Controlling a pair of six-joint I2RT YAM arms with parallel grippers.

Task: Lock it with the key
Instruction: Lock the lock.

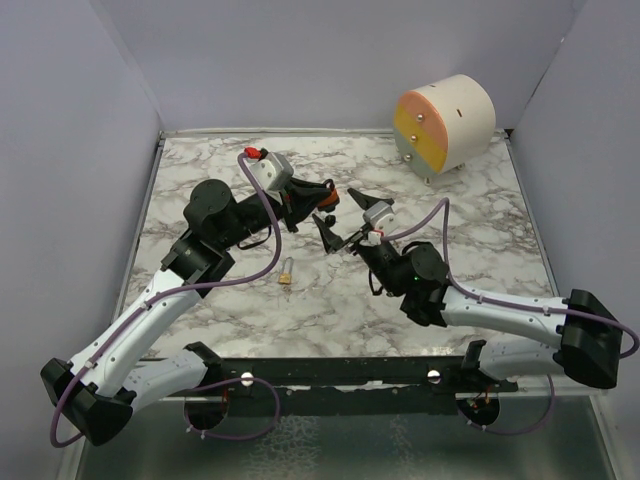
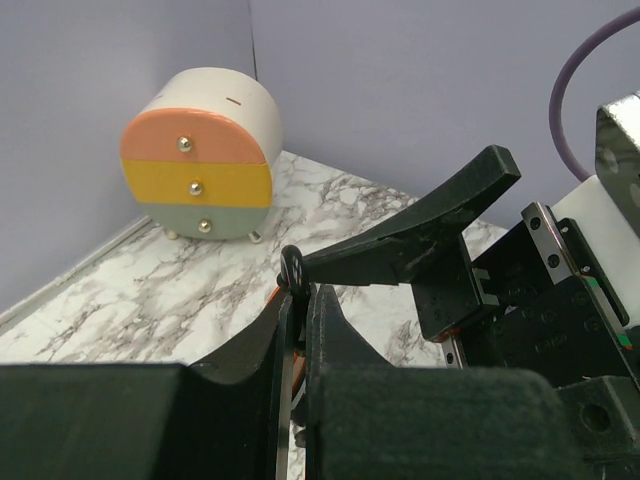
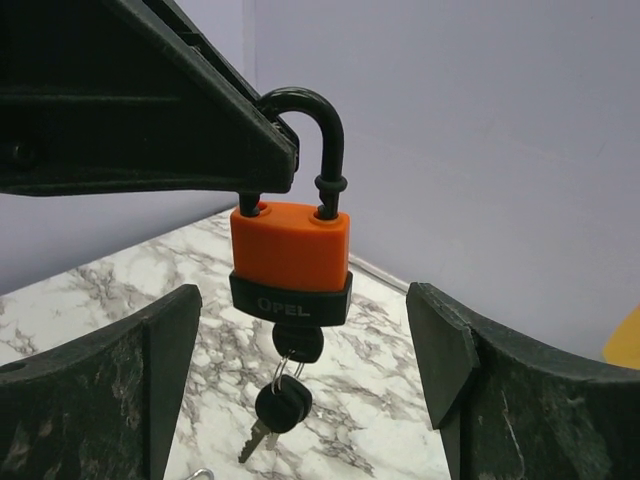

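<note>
Marble-patterned table [image 1: 480, 230], lavender walls [image 1: 330, 60] on three sides. Round three-drawer cabinet [image 1: 445, 125] stands at the back right corner, well apart from both arms.

Left gripper [image 2: 300, 310]: fingers pressed together on the black shackle [image 3: 325, 130] of the orange padlock [image 3: 291, 250], which hangs upright in the air above the middle of the table. Shackle looks seated in the body on both legs.

Key [image 3: 298, 342]: pushed into the keyhole on the padlock's underside. A ring below it carries a second key [image 3: 282, 408], dangling free.

Right gripper [image 1: 343, 218]: fingers spread wide, one on each side of the padlock body, clear gap on both sides, touching neither lock nor key.

Small brass-coloured padlock [image 1: 287, 275] lies on the table nearer the arm bases.
</note>
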